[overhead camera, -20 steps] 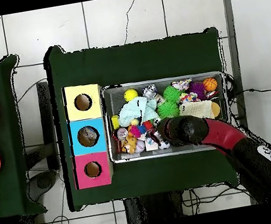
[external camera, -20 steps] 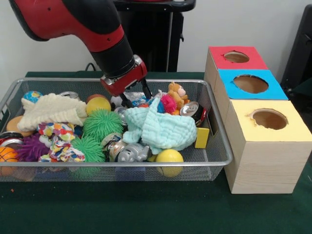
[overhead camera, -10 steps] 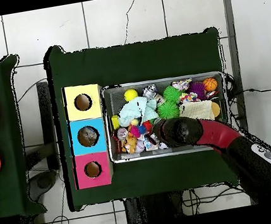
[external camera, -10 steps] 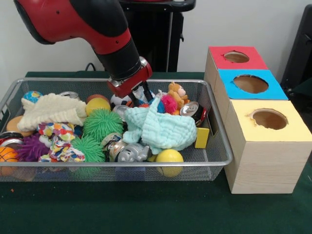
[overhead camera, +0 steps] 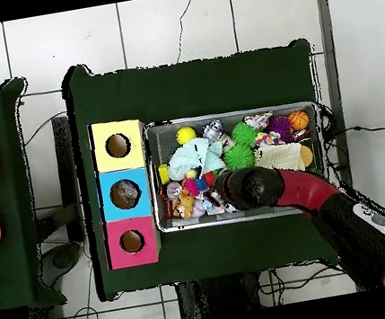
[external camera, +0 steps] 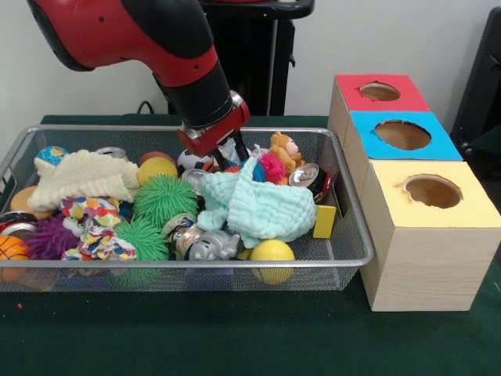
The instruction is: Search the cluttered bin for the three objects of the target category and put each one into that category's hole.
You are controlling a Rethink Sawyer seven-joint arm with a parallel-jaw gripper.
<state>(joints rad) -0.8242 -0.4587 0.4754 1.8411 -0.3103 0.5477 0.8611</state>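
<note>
— Since the earlier frame the arm [external camera: 149, 47] has shifted a little toward the boxes, so the gripper [external camera: 227, 153] now dips into the bin [external camera: 344, 258] just behind the mint cloth [external camera: 254, 205]. What lies nearest the camera?

— Along the near rim sit a silver toy animal [external camera: 213, 247] and a yellow ball [external camera: 272, 252], with green spiky balls [external camera: 162, 197] and a rope toy [external camera: 90, 227] to the picture's left.

— And the bottles?

— One crinkly clear bottle [external camera: 228, 149] shows right at the gripper's tips, at the bin's far side beside the plush bear [external camera: 283, 153]. The black fingers [external camera: 240, 147] straddle it, yet whether they pinch it cannot be told.

— Where is the hole?

— The blue hole [external camera: 402, 135] sits in the middle box, outside the bin to the picture's right, well apart from the gripper, between the yellow box [external camera: 427, 235] nearer and the red box [external camera: 379, 92] farther.
</note>
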